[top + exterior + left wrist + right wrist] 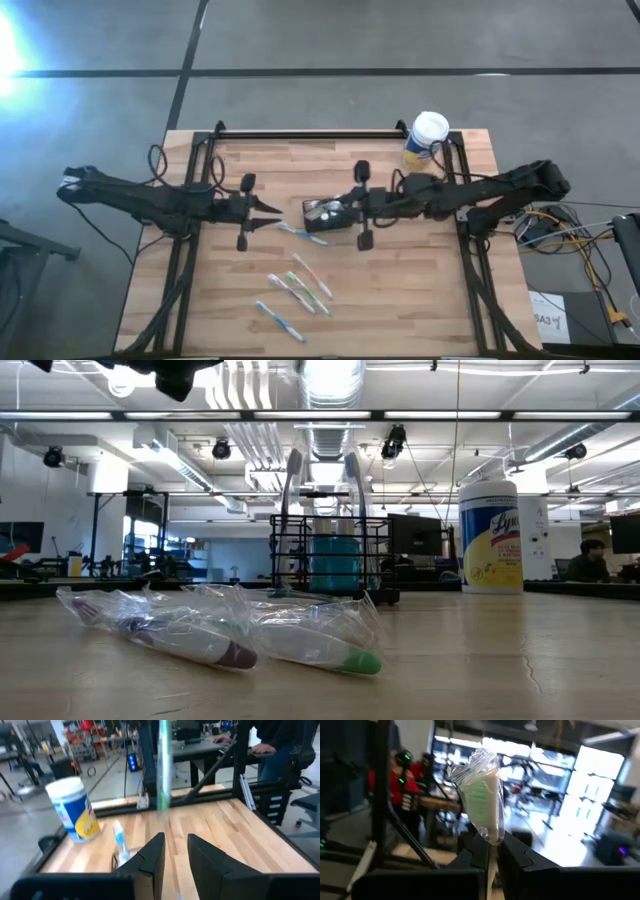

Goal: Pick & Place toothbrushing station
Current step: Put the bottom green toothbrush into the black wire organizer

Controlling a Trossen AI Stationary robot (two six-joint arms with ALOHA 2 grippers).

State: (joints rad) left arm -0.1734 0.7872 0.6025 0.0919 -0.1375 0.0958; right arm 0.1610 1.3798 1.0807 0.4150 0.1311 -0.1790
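Note:
The black slotted toothbrush station (322,210) stands on the wooden table near its middle. In the low view (330,560) two grey stalks, which look like toothbrushes, rise upright out of it. My right gripper (347,210) is just right of the station, shut on a plastic-wrapped toothbrush with green bristles (482,790). My left gripper (272,208) is just left of the station, open and empty (175,849). A blurred upright toothbrush (163,770) shows beyond its fingers. Several wrapped toothbrushes (300,285) lie flat on the table nearer the front. My right gripper pinches the wrapped toothbrush between its two fingers, just below the wrapped brush head (493,839). The head sticks out past the fingertips. The other end of its handle rests on nothing.
A yellow wipes canister with a white cap (427,138) stands at the table's far right corner. One wrapped toothbrush (300,233) lies just in front of the station. Two more (190,640) (320,645) lie close to the low camera. People sit at desks beyond the table.

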